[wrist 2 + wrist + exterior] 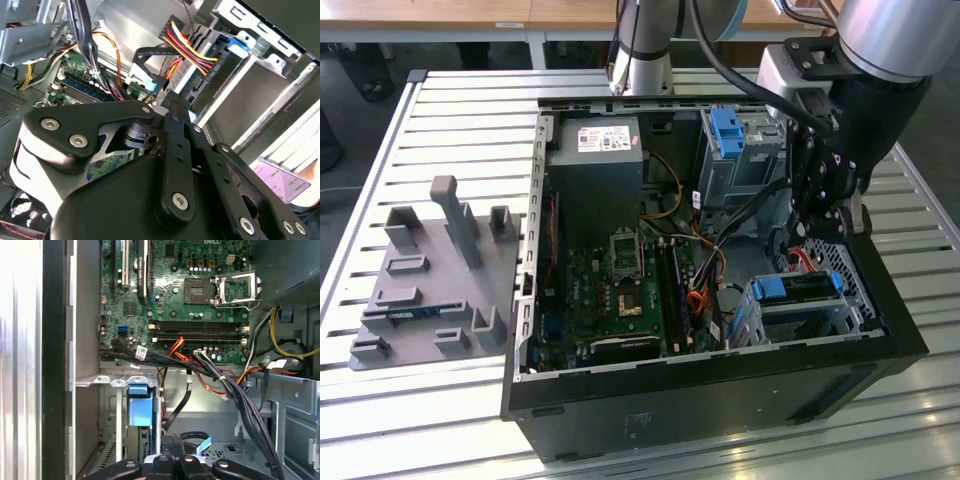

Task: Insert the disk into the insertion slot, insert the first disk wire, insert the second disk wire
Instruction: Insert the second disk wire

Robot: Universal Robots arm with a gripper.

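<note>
Where the gripper is working: the gripper (808,235) is reaching down into the open computer case (720,400), at the exterior view's right, and is hanging just above the insertion slot (855,300).
Fingers: in the second wrist view the fingertips (172,115) are pressing together and pinching the plug end of a flat black disk wire (147,52), which is looping away from them in a curve.
Disk: the disk (798,288) is sitting inside the insertion slot, with its blue carrier edge showing along the cage's open top, directly under the gripper.
Insertion slot: the low perforated cage is standing in the case corner nearest the exterior view's right, against the case wall.
Other wiring: a red, yellow and black wire bundle (192,52) is running to a black plug near the blue carrier end; I cannot tell whether that plug is seated.
Taller bay: a grey metal bay (750,160) with a blue latch is standing beyond the slot, partly behind the arm.
Motherboard: the green motherboard (620,290) is lying flat in the middle of the case, beside the slot, with the grey power supply (595,170) next to it.
Table: a slatted metal table (450,120) is carrying the case, and a grey fixture tray (430,290) is lying beside the case at the exterior view's left.
</note>
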